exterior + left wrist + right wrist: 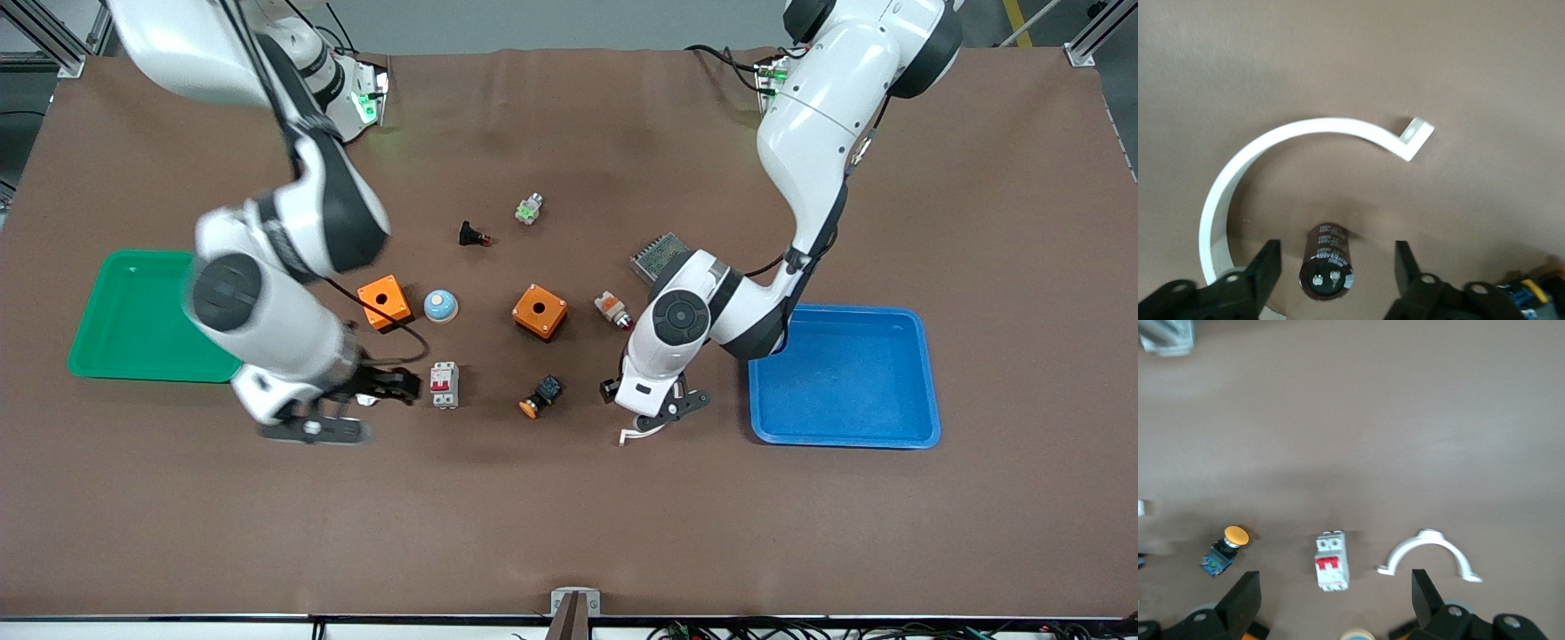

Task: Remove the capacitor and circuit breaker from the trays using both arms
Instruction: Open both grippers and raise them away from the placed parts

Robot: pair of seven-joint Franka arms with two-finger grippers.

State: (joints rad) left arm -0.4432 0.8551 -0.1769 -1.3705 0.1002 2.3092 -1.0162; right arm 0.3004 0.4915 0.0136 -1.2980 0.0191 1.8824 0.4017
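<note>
The right gripper (pixel 378 404), fingers spread wide, is hovering over the table beside the breaker (pixel 444 384); the left gripper (pixel 1337 280), fingers parted, is straddling the capacitor (pixel 1327 261) lying inside a white curved clamp (pixel 1271 153).

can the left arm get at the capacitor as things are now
Probably yes. The left pincer is open with the capacitor lying on the table between its fingers. A white curved clip lies around it, but nothing blocks the fingers from closing.
</note>
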